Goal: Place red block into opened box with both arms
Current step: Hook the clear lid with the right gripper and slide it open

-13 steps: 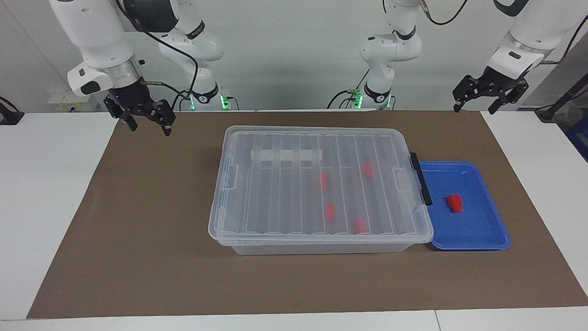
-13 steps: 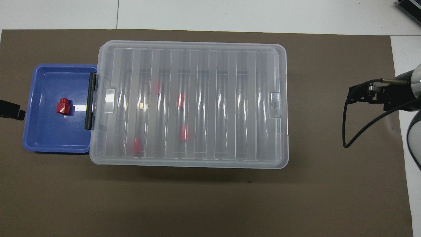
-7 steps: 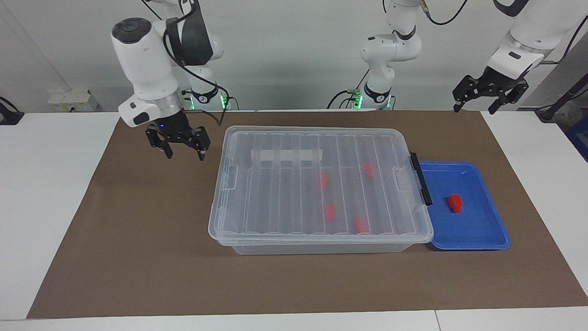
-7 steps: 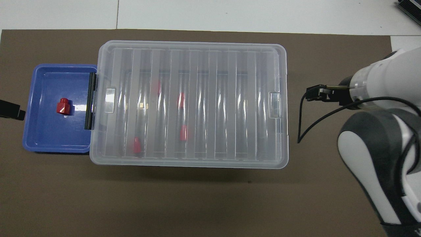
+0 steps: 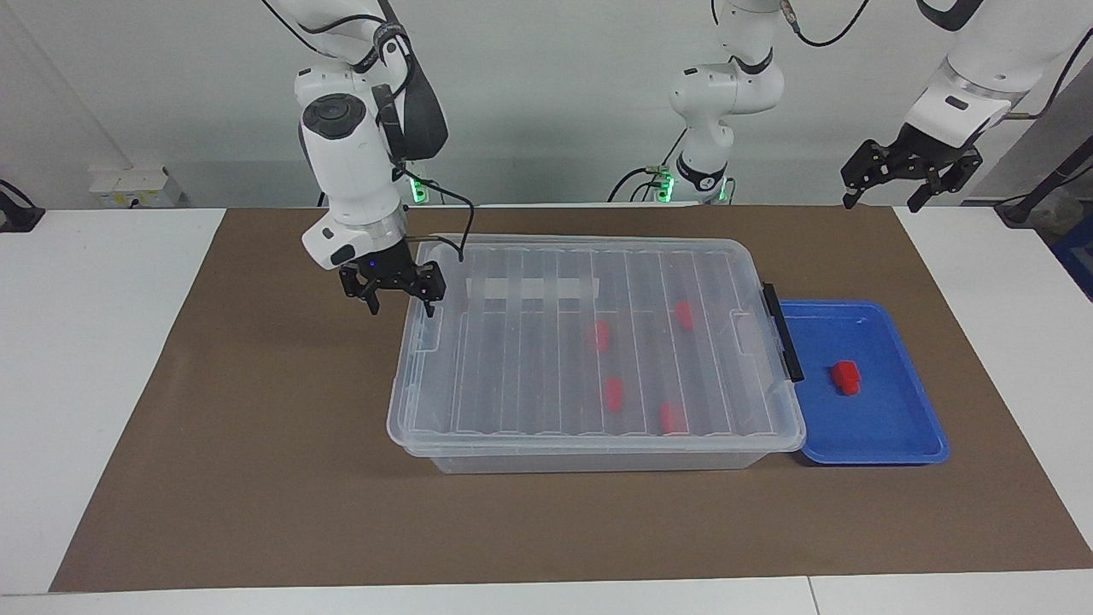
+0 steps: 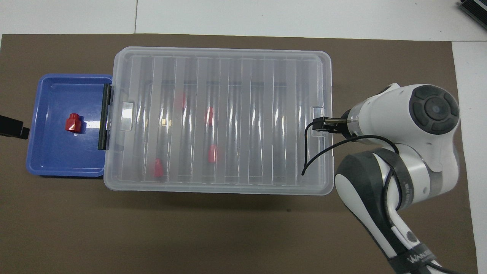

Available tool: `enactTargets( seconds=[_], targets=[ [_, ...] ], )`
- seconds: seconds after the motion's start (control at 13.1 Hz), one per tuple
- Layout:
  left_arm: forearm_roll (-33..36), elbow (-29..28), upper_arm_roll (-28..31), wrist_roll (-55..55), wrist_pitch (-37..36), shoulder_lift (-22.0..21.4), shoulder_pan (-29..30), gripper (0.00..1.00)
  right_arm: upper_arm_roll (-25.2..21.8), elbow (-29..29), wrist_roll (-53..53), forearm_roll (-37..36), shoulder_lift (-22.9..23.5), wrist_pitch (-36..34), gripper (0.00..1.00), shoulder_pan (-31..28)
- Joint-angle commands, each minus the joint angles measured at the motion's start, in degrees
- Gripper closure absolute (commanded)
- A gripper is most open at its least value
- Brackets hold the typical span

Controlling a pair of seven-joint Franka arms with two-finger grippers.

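Note:
One red block (image 5: 845,377) (image 6: 73,123) lies alone in the shallow blue tray (image 5: 888,431) (image 6: 57,156). The clear box (image 5: 529,359) (image 6: 228,76) stands beside it with its ribbed lid on, and several red blocks (image 5: 600,336) show through the lid. My right gripper (image 5: 401,306) (image 6: 319,125) hangs open just over the box's end toward the right arm, by the lid's clear tab (image 5: 427,329). The left gripper (image 5: 881,201) (image 6: 13,127) waits open in the air, off the tray's end of the mat, holding nothing.
A black latch (image 5: 781,331) (image 6: 104,116) runs along the box's end next to the tray. Box and tray sit on a brown mat (image 5: 256,444) over the white table. The right arm's white body covers the mat beside the box in the overhead view.
The right arm has swung in from its own end of the mat and lowered its gripper to the box's end. The left arm, box and blocks have not moved.

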Motion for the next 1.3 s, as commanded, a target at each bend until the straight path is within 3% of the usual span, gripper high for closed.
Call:
enactTargets(
  seconds=[0.0,1.22],
  targets=[
    [-0.57,-1.81,-0.22,-0.04,0.6,-1.6,0.49,0.0,0.11,-3.2,-2.24,0.11,-1.96,1.73,0.03,-2.26],
    [-0.66,-1.81,-0.22,-0.04,0.6,-1.6,0.49,0.0,-0.15,-2.94,-32.98,0.02,-2.93,-3.02,0.03,-21.95]
  ],
)
